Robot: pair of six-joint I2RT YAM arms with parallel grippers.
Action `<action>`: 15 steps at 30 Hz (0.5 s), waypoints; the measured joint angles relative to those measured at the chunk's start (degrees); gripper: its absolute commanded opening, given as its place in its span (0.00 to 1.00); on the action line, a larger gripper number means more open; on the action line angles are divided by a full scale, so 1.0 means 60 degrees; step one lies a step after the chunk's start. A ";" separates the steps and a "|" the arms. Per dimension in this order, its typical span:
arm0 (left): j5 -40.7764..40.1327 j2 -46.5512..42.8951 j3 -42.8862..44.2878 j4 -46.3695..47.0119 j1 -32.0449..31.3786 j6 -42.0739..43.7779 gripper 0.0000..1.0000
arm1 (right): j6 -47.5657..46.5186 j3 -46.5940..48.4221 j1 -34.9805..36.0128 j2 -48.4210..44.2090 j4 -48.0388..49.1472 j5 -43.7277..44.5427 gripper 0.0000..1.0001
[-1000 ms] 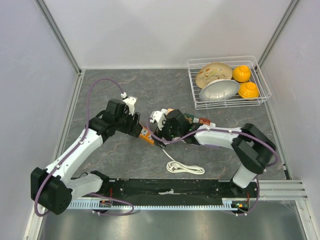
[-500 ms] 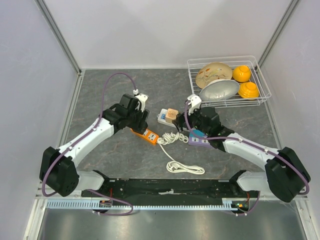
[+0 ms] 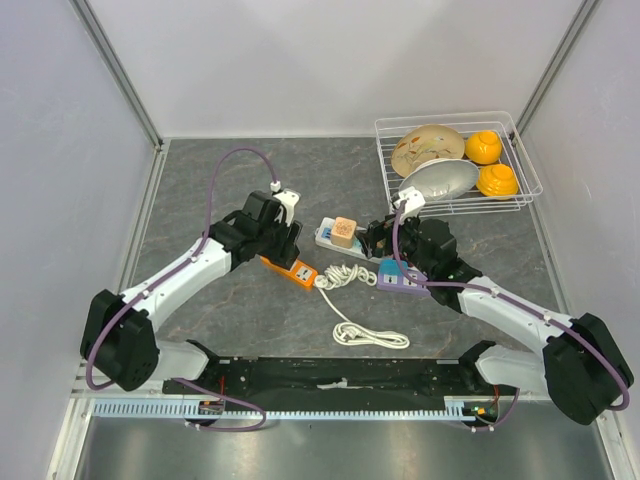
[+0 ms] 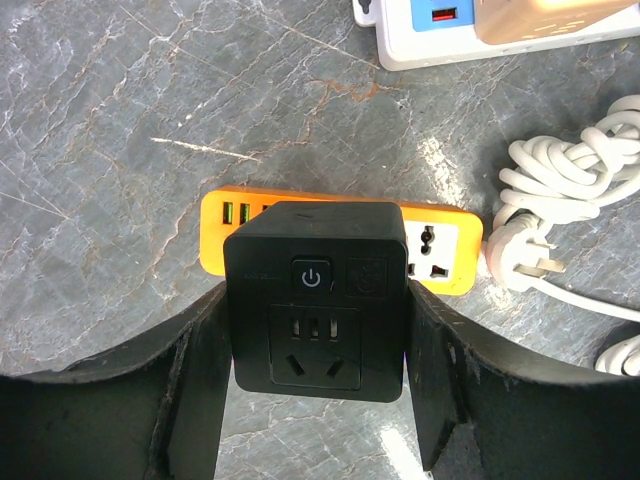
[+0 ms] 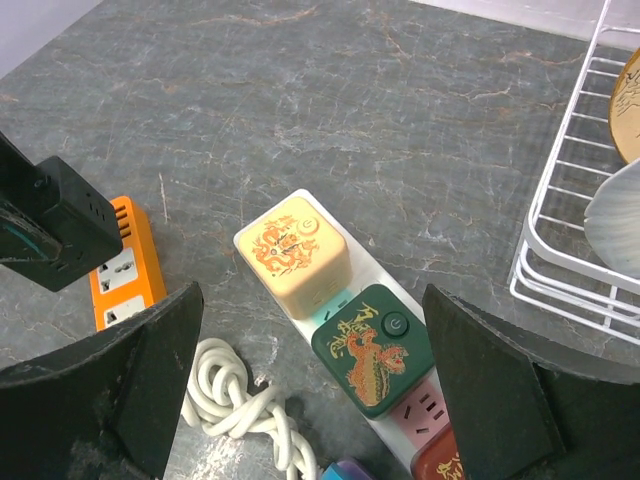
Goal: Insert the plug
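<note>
The left pincer (image 4: pixel 318 395) is clamped shut on the black cube plug (image 4: pixel 318 300), one finger pressed to each side wall; the cube's face, with its power button and a socket, looks back at the wrist camera. The cube lies over the middle of the orange power strip (image 4: pixel 238 215); only the strip's end with green ports on one side and a white socket on the other stick out past the cube's edges. Whether the cube touches the strip or hangs just above it is hard to tell from the wrist view, though the right wrist view suggests it is raised.

The right pincer (image 5: pixel 312 325) gapes wide and holds nothing; it hovers over the white power strip (image 5: pixel 247 238), where a beige cube (image 5: pixel 295 255) and a green cube (image 5: pixel 372 348) are seated side by side, with a small gap between them.

In the top view the orange strip lies slantwise near the middle of the grey surface (image 3: pixel 220 180); the white strip lies just beyond it, and a purple strip (image 3: pixel 402 282) sits under the right arm. A coiled white cable (image 3: pixel 345 275) fills the gap between the orange and purple strips; its white plug end (image 4: pixel 522 262) lies just beside the orange strip's socket end.

A wire basket (image 3: pixel 450 207) occupies the far right corner, close to the walls. The surface left of and beyond the left arm is bare up to the wall edges; the near side holds only the cable's tail.
</note>
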 measured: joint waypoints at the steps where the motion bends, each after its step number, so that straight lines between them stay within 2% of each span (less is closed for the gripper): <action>1: 0.0004 0.0018 -0.0033 0.0033 0.0000 0.0000 0.02 | 0.0015 -0.0018 -0.0011 -0.0022 0.0033 0.0007 0.98; 15: 0.0004 0.0335 -0.0488 0.0565 -0.0004 -0.0007 0.02 | 0.0219 -0.0080 -0.0197 -0.0036 0.0331 0.0004 0.98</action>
